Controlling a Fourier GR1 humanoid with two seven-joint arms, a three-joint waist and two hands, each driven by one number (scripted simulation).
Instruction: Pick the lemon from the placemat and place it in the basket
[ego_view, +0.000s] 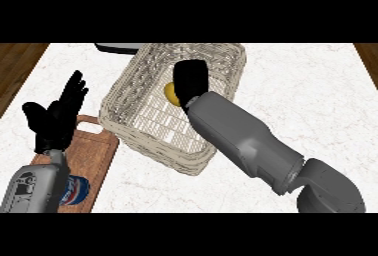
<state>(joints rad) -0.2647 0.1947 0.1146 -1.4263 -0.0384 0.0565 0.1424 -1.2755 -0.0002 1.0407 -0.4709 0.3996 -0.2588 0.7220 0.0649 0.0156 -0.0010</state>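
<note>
A: What takes up most of the view?
B: A white marble counter (310, 100), with brown wood floor showing past its left and right edges. On it sits a pale woven basket (140, 85), set at an angle.

A: And the arms?
B: The right forearm (240, 137) reaches over the basket's right rim. The right hand (190, 77) is inside the basket, fingers curled round the lemon (170, 93), whose yellow shows at the hand's left side, over the basket's floor.

A: The other hand?
B: The left hand (57, 112) is at the view's left, open with fingers spread and pointing up, above a wooden cutting board (100, 155). A blue and white can (75, 191) sits on that board beside the left forearm.

A: Anything else?
B: A dark and white object (117, 47) behind the basket; I cannot tell what it is.
</note>
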